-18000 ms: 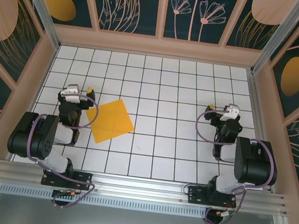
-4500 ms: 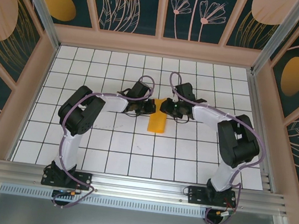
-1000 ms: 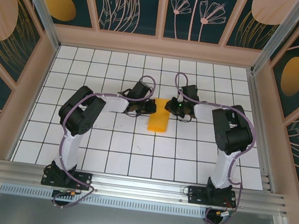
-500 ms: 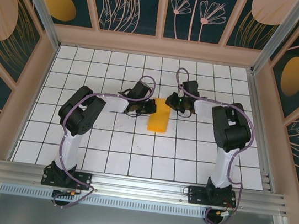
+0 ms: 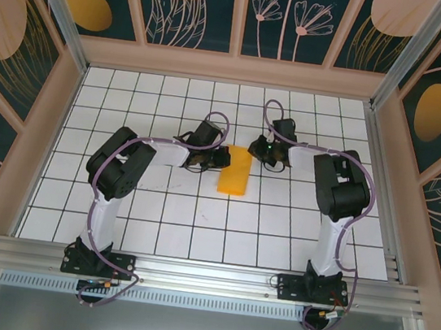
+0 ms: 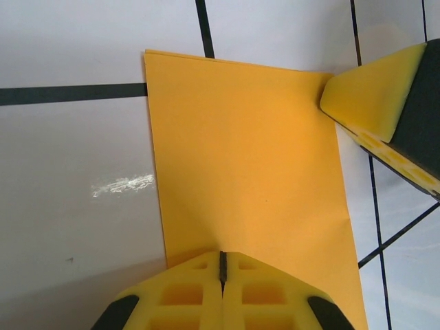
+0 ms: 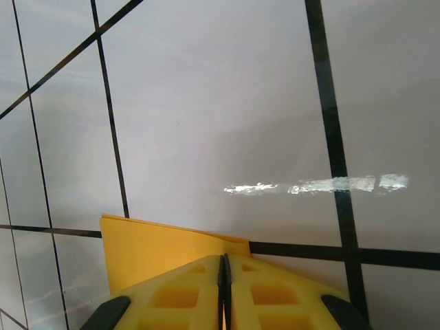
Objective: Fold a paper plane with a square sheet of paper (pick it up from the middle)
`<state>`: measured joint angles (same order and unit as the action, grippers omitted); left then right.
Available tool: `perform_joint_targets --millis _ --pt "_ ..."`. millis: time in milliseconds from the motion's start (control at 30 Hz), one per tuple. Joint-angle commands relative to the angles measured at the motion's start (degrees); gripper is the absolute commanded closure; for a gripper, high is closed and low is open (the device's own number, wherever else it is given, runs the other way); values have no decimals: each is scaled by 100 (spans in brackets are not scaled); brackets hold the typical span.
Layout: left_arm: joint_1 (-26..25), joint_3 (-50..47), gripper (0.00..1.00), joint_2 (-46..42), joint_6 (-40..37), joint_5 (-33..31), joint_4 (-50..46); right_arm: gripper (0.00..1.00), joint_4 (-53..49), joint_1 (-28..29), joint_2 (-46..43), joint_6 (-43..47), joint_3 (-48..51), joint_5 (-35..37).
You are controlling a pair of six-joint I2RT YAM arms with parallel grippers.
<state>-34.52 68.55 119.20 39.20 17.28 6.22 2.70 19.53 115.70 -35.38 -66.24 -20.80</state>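
As the top camera looks down on the cell, you have the following on the white table with black grid lines (image 5: 157, 205).

Item 1: thin orange-yellow sheet of paper (image 5: 235, 175), folded into a narrow oblong. It lies flat near the middle of the table, somewhat toward the far side. Its long axis runs near to far with a slight tilt. It sits between the two grippers. In your left wrist view the sheet (image 6: 247, 158) shows a plain upper face, straight edges and a small kink on one long edge.

Item 2: left gripper (image 5: 221, 158), black body with yellow fingers. The arm reaches in from the left, and the gripper reaches over the paper's left long edge at its far half. In the left wrist view its two fingertips (image 6: 185, 289) are pressed together with only a thin seam between them, and they rest on the paper's upper face, in from its edge. You cannot tell whether any paper is pinched in that seam.

Item 3: right gripper (image 5: 254, 148), same make. It stands at the far right corner of the sheet. In the right wrist view its fingers (image 7: 268, 295) are nearly closed, with a small gap between them, tips down, with the sheet (image 7: 148, 244) showing beneath and to one side. From the left wrist camera, one of its yellow fingers (image 6: 368, 93) touches that same corner.

Item 4: dark wall panels (image 5: 192, 13) painted with orange ovals and pale plant outlines, on three sides of the table.
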Motion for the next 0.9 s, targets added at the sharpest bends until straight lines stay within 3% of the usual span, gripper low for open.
perform_joint_targets --millis 0,167,333,600,867 --pt "46 -369 100 465 -108 -743 -924 90 -73 -128 257 -187 -91 424" --pt "49 -368 100 435 -111 -726 -912 90 -222 -142 132 -143 -178 576" --pt "35 -360 100 416 -97 -673 -881 90 -351 -138 -689 110 27 749" --pt "44 -369 100 267 -35 -656 -824 83 -376 310 -1438 225 873 137" --pt "44 -417 100 -41 44 -612 -735 84 -282 635 -1172 293 1159 -284"
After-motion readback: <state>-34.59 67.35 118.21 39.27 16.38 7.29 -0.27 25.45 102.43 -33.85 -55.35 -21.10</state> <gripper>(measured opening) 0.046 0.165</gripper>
